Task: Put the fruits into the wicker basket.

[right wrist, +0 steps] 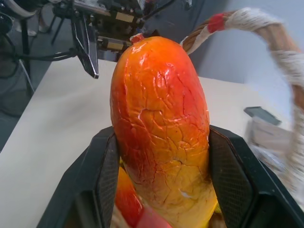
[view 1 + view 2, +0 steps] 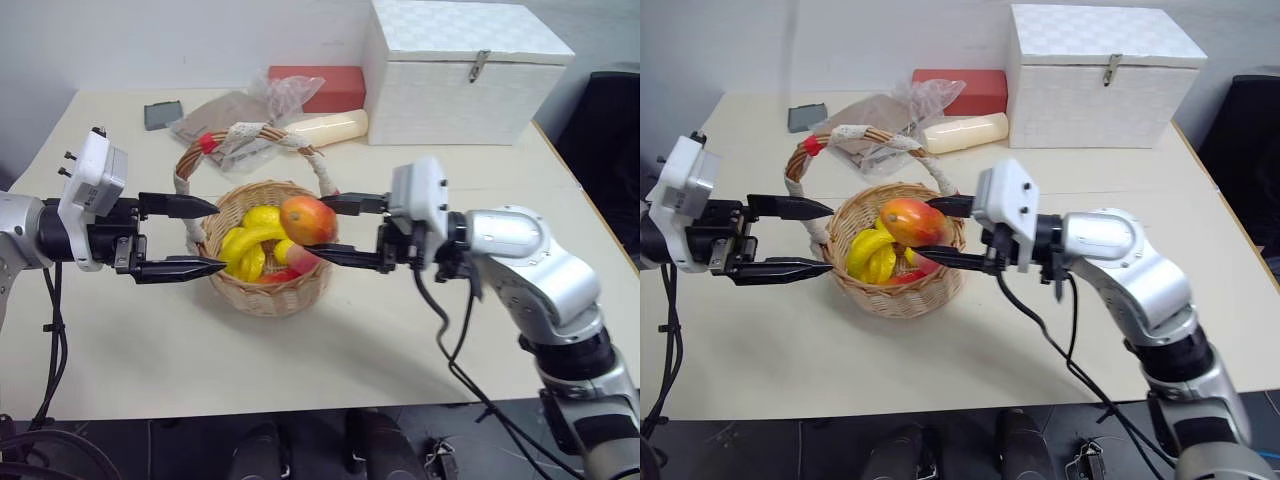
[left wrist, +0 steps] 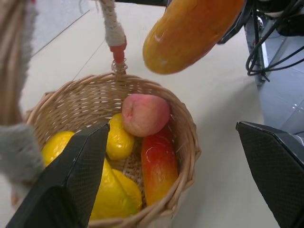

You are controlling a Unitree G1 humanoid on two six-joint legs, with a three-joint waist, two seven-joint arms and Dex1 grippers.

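Pale beige worktop against a white wall; at its back we see a white quilted box with a metal latch, a red flat box, a cream cylinder, crumpled clear plastic bags and a small grey card. Mid-worktop sits the round light-brown wicker basket, its arched handle wrapped in white lace with red ribbon. Inside we see yellow bananas and lemons, a round pink peach and an elongated red-and-yellow fruit beside the peach. Right pincer points sideways over the basket, its two black fingers clamped on the elongated orange-yellow mango, one finger on each side; the mango hangs above the basket's contents, not touching them. Left pincer is level at the basket's other side, next to the handle, fingers spread apart, nothing between them.
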